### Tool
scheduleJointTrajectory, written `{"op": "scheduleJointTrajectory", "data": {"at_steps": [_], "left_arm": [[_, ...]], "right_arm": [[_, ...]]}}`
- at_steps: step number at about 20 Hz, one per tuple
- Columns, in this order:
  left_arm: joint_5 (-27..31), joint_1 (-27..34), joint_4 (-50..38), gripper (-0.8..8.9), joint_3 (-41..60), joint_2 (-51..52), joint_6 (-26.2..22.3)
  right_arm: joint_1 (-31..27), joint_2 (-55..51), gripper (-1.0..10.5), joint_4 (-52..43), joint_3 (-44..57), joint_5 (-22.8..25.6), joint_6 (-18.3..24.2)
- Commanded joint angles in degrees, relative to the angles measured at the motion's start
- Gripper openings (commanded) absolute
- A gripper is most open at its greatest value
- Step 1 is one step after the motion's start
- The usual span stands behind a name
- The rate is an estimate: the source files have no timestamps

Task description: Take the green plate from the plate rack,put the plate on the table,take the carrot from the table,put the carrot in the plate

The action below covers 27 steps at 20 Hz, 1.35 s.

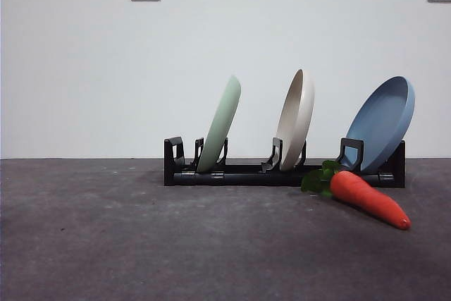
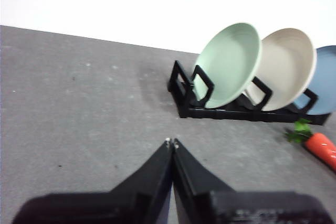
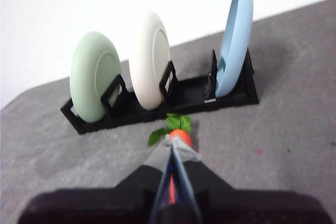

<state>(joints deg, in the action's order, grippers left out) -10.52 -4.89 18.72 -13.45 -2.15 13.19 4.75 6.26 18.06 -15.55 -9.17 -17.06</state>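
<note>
The green plate (image 1: 220, 123) stands tilted in the left slot of the black plate rack (image 1: 246, 174) on the dark grey table (image 1: 127, 244). The carrot (image 1: 368, 199) lies on the table in front of the rack's right end, leaves toward the rack. No gripper shows in the front view. In the left wrist view my left gripper (image 2: 171, 141) is shut and empty, well short of the green plate (image 2: 228, 64) and rack (image 2: 231, 113), with the carrot (image 2: 323, 148) off to the side. My right gripper (image 3: 176, 149) is shut, above the carrot (image 3: 181, 136), facing the rack.
A cream-white plate (image 1: 296, 118) stands in the rack's middle slot and a blue plate (image 1: 384, 121) in its right slot. A white wall (image 1: 84, 68) with two sockets rises behind the table. Bare table lies left of and in front of the rack.
</note>
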Motion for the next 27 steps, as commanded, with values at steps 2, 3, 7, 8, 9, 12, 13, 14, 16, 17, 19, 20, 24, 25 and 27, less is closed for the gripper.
{"op": "scheduleJointTrajectory", "data": {"at_steps": [2, 3, 7, 8, 9, 12, 13, 14, 16, 17, 19, 20, 24, 25, 27], "left_arm": [[-3.69, 0.11, 3.32, -0.08, -5.18, -2.6, 0.55], [-5.03, 0.11, 4.61, -0.07, -6.75, -3.63, 0.5], [-9.55, 0.11, 9.9, -0.08, -12.83, -8.02, -0.2], [-10.97, 0.11, 11.37, -0.08, -14.43, -9.22, -1.03], [-12.5, 0.11, 12.79, -0.08, -15.98, -10.38, -1.97], [-16.87, 0.11, 16.96, -0.08, -20.22, -13.57, -4.2], [-17.92, 0.11, 18.12, -0.08, -21.38, -14.45, -4.94], [-18.99, 0.11, 19.39, -0.08, -22.62, -15.39, -5.75], [-21.16, 0.11, 21.99, -0.08, -24.81, -16.87, -6.64], [-22.75, 0.11, 24.26, -0.08, -26.45, -17.9, -8.02], [-25.31, 0.09, 28.37, -0.08, -29.07, -19.21, -10.56], [-26.03, 0.11, 30.38, -0.08, -30.14, -19.69, -11.76], [-25.79, 0.11, 33.09, 0.13, -30.99, -19.85, -11.96], [-25.79, 0.11, 33.53, 0.8, -30.99, -19.85, -11.87], [-25.7, 0.11, 34.21, 4.18, -30.99, -19.91, -11.72]], "right_arm": [[-0.09, 4.46, -0.1, 5.55, -6.88, -3.69, 2.27], [-0.09, 5.99, -0.1, 7.67, -8.98, -5.05, 3.41], [-0.07, 12.11, -0.1, 16.96, -16.98, -9.03, 8.74], [-0.07, 13.77, -0.1, 19.63, -19.1, -9.68, 10.36], [-0.07, 15.37, -0.1, 22.34, -21.24, -10.64, 12.07], [-0.07, 19.85, -0.1, 29.9, -26.88, -13.09, 16.81], [-0.07, 21.09, -0.1, 32.0, -28.35, -13.64, 18.16], [-0.07, 22.43, -0.1, 34.38, -29.99, -13.97, 19.37], [-0.07, 24.63, -0.1, 38.34, -32.57, -15.67, 21.49], [-0.07, 26.08, -0.1, 41.16, -34.23, -17.81, 22.64], [-0.07, 27.87, -0.1, 45.4, -36.13, -21.0, 24.46], [-0.07, 28.35, -0.1, 46.82, -36.48, -21.7, 25.2], [-0.07, 28.52, 0.3, 46.95, -36.48, -22.03, 25.49], [-0.07, 28.52, 1.2, 46.93, -36.48, -22.03, 25.49], [-0.07, 28.52, 4.5, 46.75, -36.48, -22.03, 24.2]]}}
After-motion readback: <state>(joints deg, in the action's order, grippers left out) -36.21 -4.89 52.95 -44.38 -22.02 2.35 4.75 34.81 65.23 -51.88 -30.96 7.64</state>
